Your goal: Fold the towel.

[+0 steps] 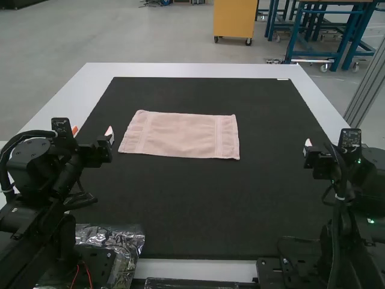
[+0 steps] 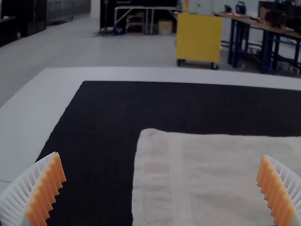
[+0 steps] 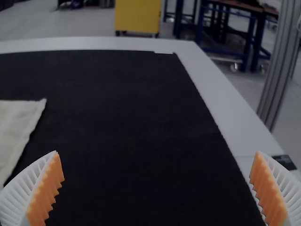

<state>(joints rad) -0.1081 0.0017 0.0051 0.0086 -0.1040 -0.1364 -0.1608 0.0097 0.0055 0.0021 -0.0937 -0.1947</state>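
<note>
Towel [image 1: 179, 135] flat on black mat [image 1: 192, 208], dark label [image 3: 285, 162] on white table [image 1: 180, 70].

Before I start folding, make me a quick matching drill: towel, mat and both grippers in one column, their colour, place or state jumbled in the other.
Things:
1. Towel
2. Left gripper
3. Mat
4. Right gripper

Descriptions:
A. Open, well away from the towel
B. Black, lying under the towel
C. Open, near the towel's end at the high view's left
D. Pale pink, lying flat

Right pairs: 1-D, 2-C, 3-B, 4-A
</note>
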